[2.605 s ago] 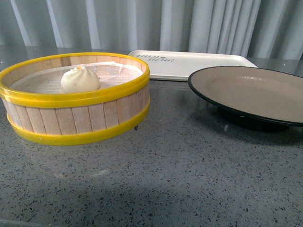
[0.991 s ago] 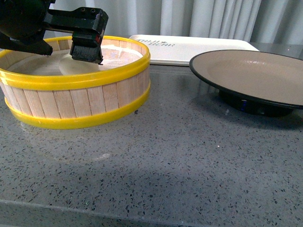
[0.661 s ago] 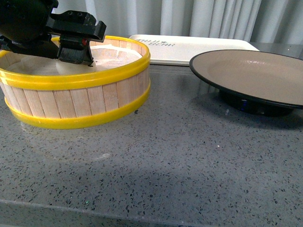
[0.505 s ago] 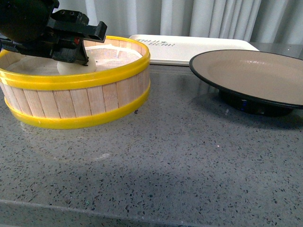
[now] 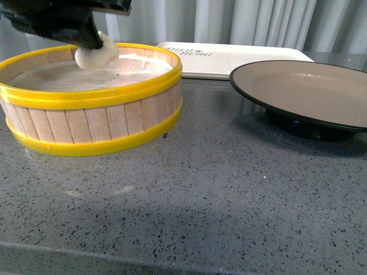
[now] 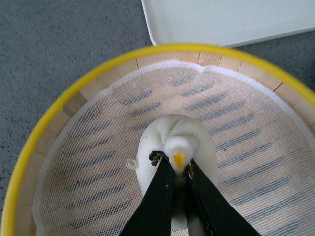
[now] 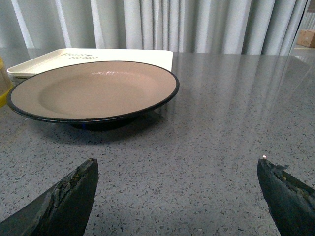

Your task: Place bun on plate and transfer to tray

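My left gripper (image 5: pixel 86 43) is shut on the creamy-white bun (image 5: pixel 96 53) and holds it just above the yellow-rimmed wooden steamer basket (image 5: pixel 92 123). In the left wrist view the black fingers (image 6: pixel 158 196) pinch the bun (image 6: pixel 197 142) at its twisted top, over the basket's cloth liner. The beige plate (image 5: pixel 309 94) with black rim stands at the right, empty. The off-white tray (image 5: pixel 241 60) lies behind it. My right gripper (image 7: pixel 177 169) is open low over the table, short of the plate (image 7: pixel 93 91); it does not show in the front view.
The grey speckled tabletop (image 5: pixel 200 195) spreads in front of the basket and plate. Pale curtains (image 5: pixel 241 23) hang behind the table. The tray (image 7: pixel 74 56) also shows beyond the plate in the right wrist view.
My left gripper came down into the basket, closed on the bun and has lifted it up above the rim. The basket has not shifted since the earliest frame.
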